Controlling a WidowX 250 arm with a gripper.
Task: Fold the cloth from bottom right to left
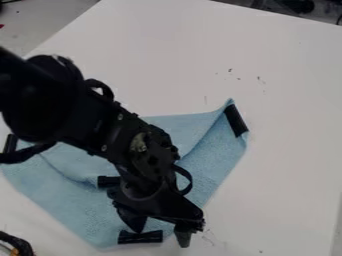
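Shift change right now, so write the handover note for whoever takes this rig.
Tool: open, at the cloth's bottom corner; contact unclear.
Cloth: blue, on the white table, partly hidden under the arm. One black strip sits at the bottom corner, another at the upper right.
Done: a flap appears folded inward, with a strip near the middle.
Left: the bottom corner is not folded leftward yet; that fold probably comes next.

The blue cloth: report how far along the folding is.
Looks done: perhaps one turned-in corner, as a black strip lies inside the outline of the creased blue cloth. In hand: nothing clearly; the gripper hangs open by the lower strip. Left, I judge: the bottom-right-to-left fold, since that lower strip sits at the cloth's bottom edge.
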